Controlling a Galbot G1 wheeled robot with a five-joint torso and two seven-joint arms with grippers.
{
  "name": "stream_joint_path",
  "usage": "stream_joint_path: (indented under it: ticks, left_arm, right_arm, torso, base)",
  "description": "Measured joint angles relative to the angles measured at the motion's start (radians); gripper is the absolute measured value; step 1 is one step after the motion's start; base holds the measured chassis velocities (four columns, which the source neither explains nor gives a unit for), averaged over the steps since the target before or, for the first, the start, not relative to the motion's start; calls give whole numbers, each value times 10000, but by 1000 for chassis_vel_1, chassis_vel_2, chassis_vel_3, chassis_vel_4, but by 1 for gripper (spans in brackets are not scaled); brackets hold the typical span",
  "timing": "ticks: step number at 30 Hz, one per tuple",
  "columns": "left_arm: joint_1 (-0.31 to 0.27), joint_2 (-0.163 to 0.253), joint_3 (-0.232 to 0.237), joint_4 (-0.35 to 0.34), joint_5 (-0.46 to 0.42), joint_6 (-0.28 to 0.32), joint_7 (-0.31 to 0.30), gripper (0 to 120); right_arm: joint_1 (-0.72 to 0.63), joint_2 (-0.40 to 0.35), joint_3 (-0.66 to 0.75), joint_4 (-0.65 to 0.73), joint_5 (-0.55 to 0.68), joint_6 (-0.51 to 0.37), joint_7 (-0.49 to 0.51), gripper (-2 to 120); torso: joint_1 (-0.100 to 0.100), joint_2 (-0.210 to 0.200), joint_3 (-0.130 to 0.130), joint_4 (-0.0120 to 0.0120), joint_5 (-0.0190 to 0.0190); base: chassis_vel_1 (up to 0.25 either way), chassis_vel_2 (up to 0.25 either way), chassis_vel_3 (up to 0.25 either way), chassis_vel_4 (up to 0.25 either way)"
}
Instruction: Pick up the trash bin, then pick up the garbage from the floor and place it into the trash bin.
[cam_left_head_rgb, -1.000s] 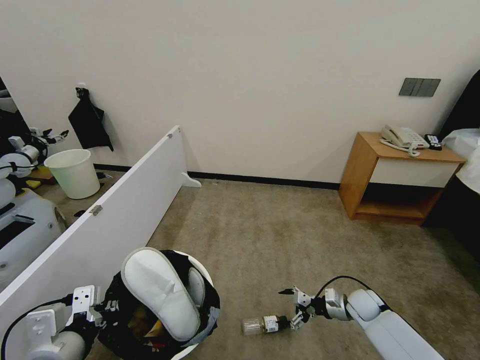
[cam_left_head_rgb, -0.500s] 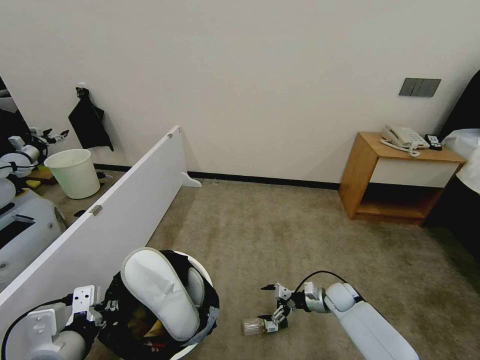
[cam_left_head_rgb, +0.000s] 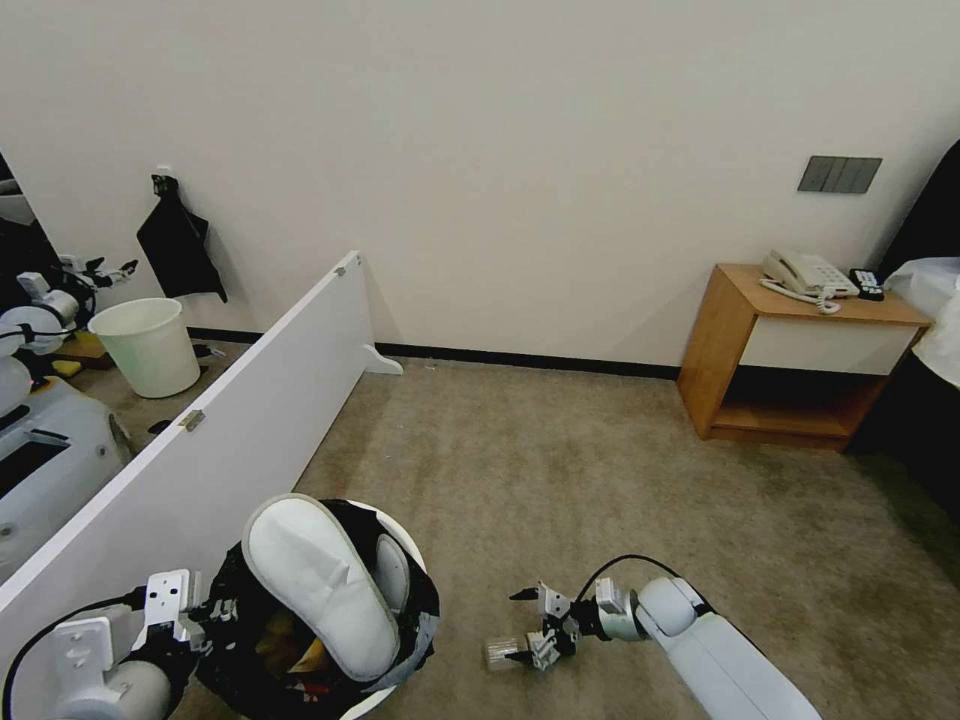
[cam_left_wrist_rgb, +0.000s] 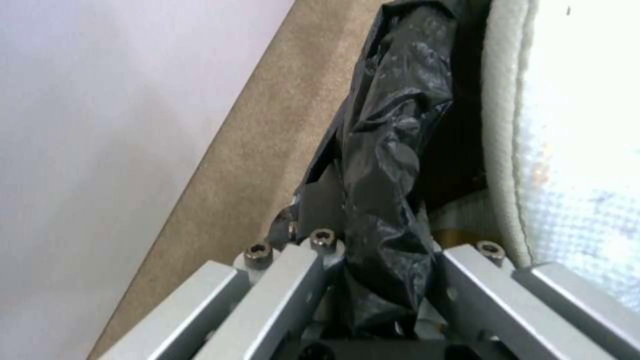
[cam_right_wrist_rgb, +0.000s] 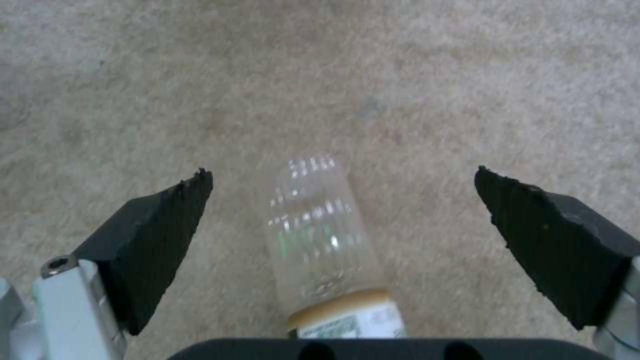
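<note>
Right pincer (cam_left_head_rgb: 523, 625), spread wide, is straddling the clear bottle (cam_left_head_rgb: 503, 652) lying on the beige carpet floor (cam_left_head_rgb: 560, 470); the right wrist view is showing both black pads (cam_right_wrist_rgb: 160, 235) apart from the bottle (cam_right_wrist_rgb: 323, 235). Left pincer (cam_left_wrist_rgb: 373, 280), near left, is clamping the black liner (cam_left_wrist_rgb: 387, 150), a detail the left wrist view alone resolves, at the trash bin (cam_left_head_rgb: 395, 525) holding a white slipper (cam_left_head_rgb: 315, 585). Far right, a wooden nightstand (cam_left_head_rgb: 790, 350) is carrying a telephone (cam_left_head_rgb: 805, 272).

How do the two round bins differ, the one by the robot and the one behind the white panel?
The trash bin has a black liner, holds slippers, and the left pincer grips its rim. The pale bin stands unlined and untouched on the floor. Both are round and white.
</note>
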Motion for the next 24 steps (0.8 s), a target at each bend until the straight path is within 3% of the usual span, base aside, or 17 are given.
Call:
stream_joint_path:
  ticks: [24]
  left_arm:
    - [9, 29, 16, -67, -28, 0, -2, 2]
  right_arm:
    - [-44, 50, 2, -324, -405, 7, -90, 100]
  torso:
    - [0, 0, 0, 1, 1]
  base:
    - [0, 0, 0, 0]
